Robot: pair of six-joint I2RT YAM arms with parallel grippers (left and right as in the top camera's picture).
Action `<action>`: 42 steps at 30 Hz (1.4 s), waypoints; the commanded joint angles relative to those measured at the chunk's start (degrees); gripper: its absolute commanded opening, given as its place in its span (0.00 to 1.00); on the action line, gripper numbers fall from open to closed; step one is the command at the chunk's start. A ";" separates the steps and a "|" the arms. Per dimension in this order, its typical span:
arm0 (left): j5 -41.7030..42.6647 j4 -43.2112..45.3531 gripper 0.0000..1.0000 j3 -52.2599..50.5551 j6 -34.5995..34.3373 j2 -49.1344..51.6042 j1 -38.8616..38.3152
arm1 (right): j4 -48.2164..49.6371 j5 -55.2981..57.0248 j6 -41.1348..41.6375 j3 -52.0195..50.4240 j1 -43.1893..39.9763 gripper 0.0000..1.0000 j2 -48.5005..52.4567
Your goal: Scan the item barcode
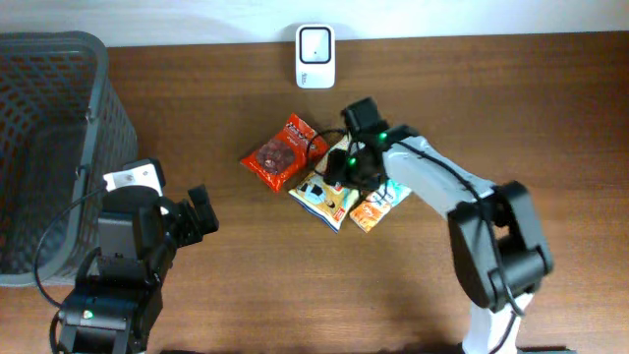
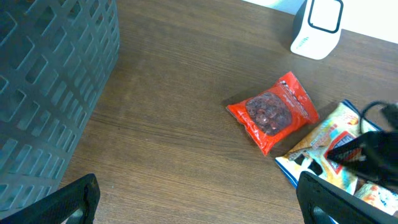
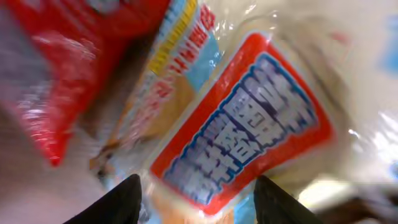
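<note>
Mid-frame overhead: right gripper [image 1: 342, 175] low over the snack packet [image 1: 326, 200], fingers [image 3: 130, 199] part spread astride its label, no hold evident; likely lined up to pinch and lift. At top centre, the scanner [image 1: 314, 56], well apart. Lower left: left gripper [image 1: 201, 211] spread wide, empty, parked clear beside the basket [image 1: 59, 128]. Red packet [image 1: 285, 153] just beside the snack packet, upper left.

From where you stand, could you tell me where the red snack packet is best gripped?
Probably the flat sealed end nearest the left arm, from above: the red snack packet lies flat, bulges mid-body, and its other end is crowded by the yellow-blue packet.
</note>
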 commanded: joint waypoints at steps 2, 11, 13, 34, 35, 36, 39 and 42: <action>0.20 0.11 0.99 -0.15 -0.55 -0.26 0.28 | -0.22 6.03 3.58 0.31 1.73 0.58 3.32; 0.22 0.11 0.99 -0.15 -0.55 -0.26 0.28 | 1.57 19.30 0.66 2.27 1.01 0.61 3.10; 0.20 0.11 0.99 -0.15 -0.55 -0.26 0.28 | -1.33 19.30 -0.35 6.16 -1.09 0.63 1.16; 0.20 0.11 0.99 -0.15 -0.55 -0.26 0.28 | -1.86 -12.35 -24.50 8.46 -20.15 0.04 11.50; 0.20 0.11 0.99 -0.15 -0.55 -0.26 0.28 | -1.84 -12.35 -23.74 8.48 -20.13 0.04 11.04; 0.20 0.11 0.99 -0.15 -0.55 -0.26 0.28 | -1.86 -12.35 -23.67 8.66 -20.13 0.04 10.43; 0.20 0.11 0.99 -0.15 -0.55 -0.26 0.28 | -3.52 -11.87 -23.65 10.47 -20.59 0.04 5.77; 0.20 0.11 0.99 -0.15 -0.55 -0.26 0.28 | -6.67 6.12 -20.87 13.20 -20.76 0.04 -6.88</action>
